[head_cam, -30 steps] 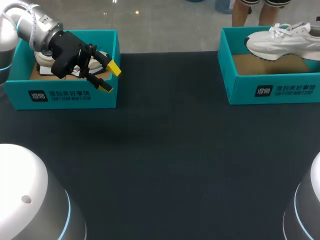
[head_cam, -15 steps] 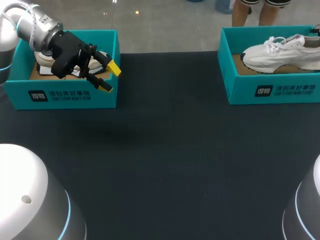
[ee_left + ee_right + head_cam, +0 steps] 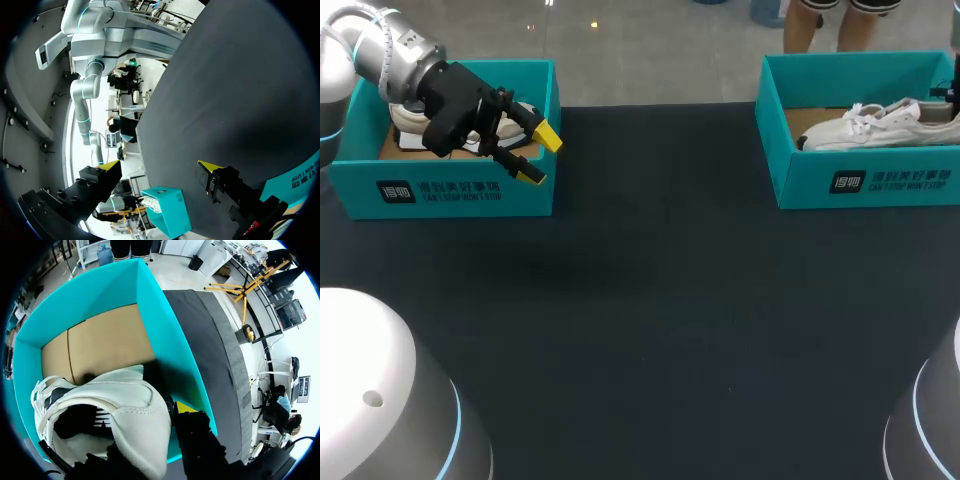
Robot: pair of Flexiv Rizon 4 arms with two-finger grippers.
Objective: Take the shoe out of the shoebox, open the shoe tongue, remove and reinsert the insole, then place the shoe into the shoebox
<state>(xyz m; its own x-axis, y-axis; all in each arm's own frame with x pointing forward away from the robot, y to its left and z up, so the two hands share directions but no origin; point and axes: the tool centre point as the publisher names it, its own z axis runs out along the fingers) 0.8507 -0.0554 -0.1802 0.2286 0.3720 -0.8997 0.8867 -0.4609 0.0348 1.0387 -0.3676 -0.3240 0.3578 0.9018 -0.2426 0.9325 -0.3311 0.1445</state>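
Observation:
A white shoe [image 3: 880,125] lies low inside the teal shoebox [image 3: 865,182] at the table's far right, toe toward the middle. In the right wrist view my right gripper [image 3: 172,407] is shut on the heel collar of the shoe [image 3: 125,405]; one yellow tip shows outside the heel and the other finger is hidden in the shoe. The brown floor of the box [image 3: 100,345] lies ahead. My left gripper [image 3: 540,155] hangs open over the front right corner of a second teal box [image 3: 450,190] at the far left, nothing between its fingers [image 3: 210,166].
The left box holds another pale shoe [image 3: 410,122], partly hidden by my left wrist. The dark table [image 3: 650,300] stretches between the two boxes. The far shoebox [image 3: 167,212] shows beyond the left gripper.
The shoe, held by my right gripper, has come down from above the right box's rim to low inside the box. The left arm has not moved.

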